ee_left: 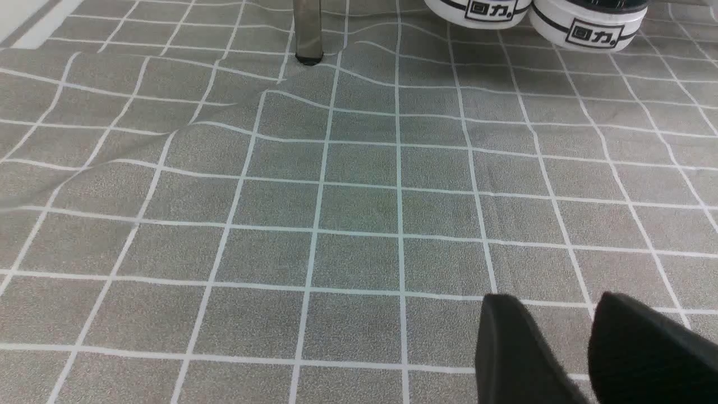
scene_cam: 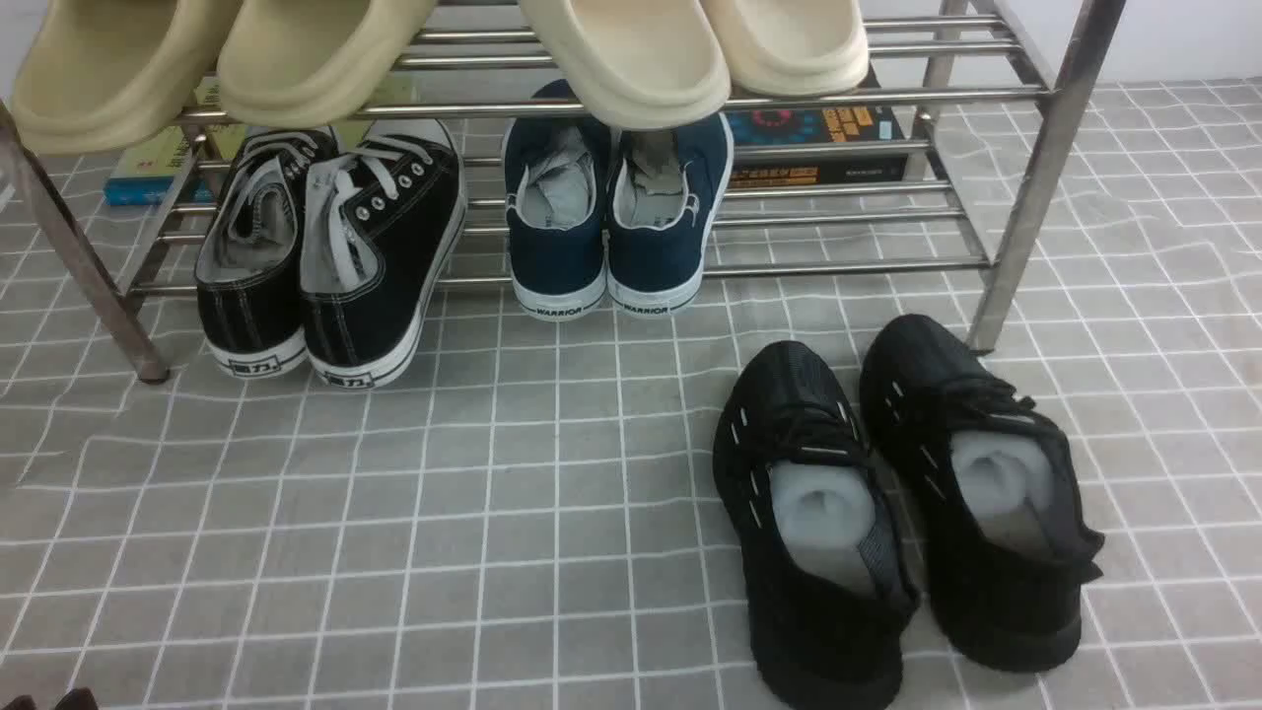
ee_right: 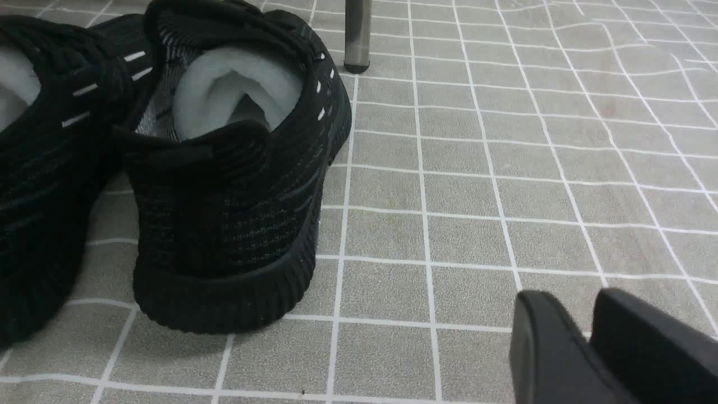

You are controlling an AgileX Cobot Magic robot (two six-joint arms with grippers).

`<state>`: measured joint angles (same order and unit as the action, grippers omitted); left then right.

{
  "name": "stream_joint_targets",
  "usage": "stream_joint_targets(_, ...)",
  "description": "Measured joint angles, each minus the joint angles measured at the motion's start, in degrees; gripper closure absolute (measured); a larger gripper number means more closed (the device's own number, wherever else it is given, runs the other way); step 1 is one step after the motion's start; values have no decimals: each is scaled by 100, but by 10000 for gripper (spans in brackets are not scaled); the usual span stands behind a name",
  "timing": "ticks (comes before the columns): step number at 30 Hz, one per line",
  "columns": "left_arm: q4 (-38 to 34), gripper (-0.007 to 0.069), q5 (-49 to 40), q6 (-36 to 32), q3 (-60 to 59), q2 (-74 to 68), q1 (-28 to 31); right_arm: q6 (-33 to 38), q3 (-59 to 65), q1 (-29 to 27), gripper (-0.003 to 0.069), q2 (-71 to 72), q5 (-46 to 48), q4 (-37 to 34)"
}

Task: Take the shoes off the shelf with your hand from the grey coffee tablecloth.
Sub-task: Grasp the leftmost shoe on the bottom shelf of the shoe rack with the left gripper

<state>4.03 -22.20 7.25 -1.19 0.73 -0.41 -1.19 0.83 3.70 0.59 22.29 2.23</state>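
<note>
The 2 canvas sneakers point(scene_cam: 335, 247), boxed Chinese heel labels, sit on the rack point(scene_cam: 848, 266), ahead of the left gripper point(ee_left: 552, 342), fingers slightly parted, empty. Between lies bare cloth point(scene_cam: 394, 523). Right gripper point(ee_right: 583, 336): partly open, empty, near 2 black shoes point(scene_cam: 818, 552). Beyond, 2 navy shoes point(scene_cam: 562, 237) read "WARRIOR".

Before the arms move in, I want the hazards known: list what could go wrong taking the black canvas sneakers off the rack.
The cream slippers overhang the lower tier, so a lifted sneaker might bump them. The two canvas sneakers press together; gripping one could drag its mate. Their loose laces might snag the rack's rods.
</note>
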Motion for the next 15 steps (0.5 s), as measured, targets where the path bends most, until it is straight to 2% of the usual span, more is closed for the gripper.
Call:
stream_joint_targets(11, 37, 383, 0, 0, 0, 0, 0, 1, 0, 0, 490, 0, 0, 0)
stream_joint_targets(15, -224, 383, 0, 306, 0, 0, 0, 1, 0, 0, 484, 0, 0, 0)
